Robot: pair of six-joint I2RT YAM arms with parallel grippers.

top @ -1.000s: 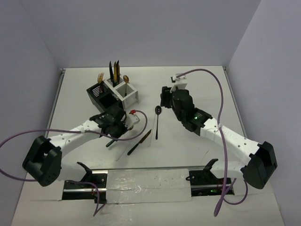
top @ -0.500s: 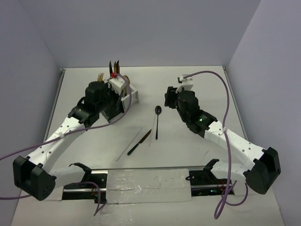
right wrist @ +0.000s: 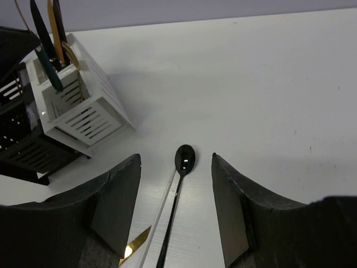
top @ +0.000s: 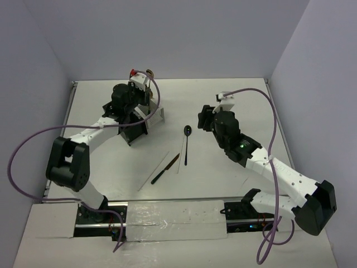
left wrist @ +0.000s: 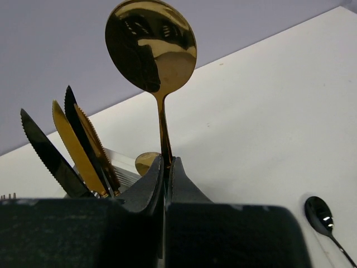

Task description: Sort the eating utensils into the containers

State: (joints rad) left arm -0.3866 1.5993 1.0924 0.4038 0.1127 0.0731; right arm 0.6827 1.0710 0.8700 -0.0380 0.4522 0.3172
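Note:
My left gripper [top: 143,85] is shut on a gold spoon [left wrist: 150,44] at its neck and holds it head-up over the joined caddies, the white caddy [top: 158,116] and the black caddy [top: 135,132]. Gold and black knives [left wrist: 72,145] and another gold spoon head [left wrist: 146,162] stand in the white caddy [right wrist: 83,106]. A dark green handle [right wrist: 47,70] slants into it. My right gripper [right wrist: 175,159] is open above a black spoon [right wrist: 184,158] lying on the table, also in the top view [top: 186,142]. It touches nothing.
A pale chopstick [right wrist: 159,215] lies beside the black spoon. A knife [top: 165,168] with a gold blade and dark handle and a second chopstick [top: 153,167] lie left of it. The black caddy [right wrist: 22,145] shows in the right wrist view.
My left arm has swung from the table's middle left up and back to the caddies, carrying the gold spoon. My right gripper has drifted slightly right and stays open.

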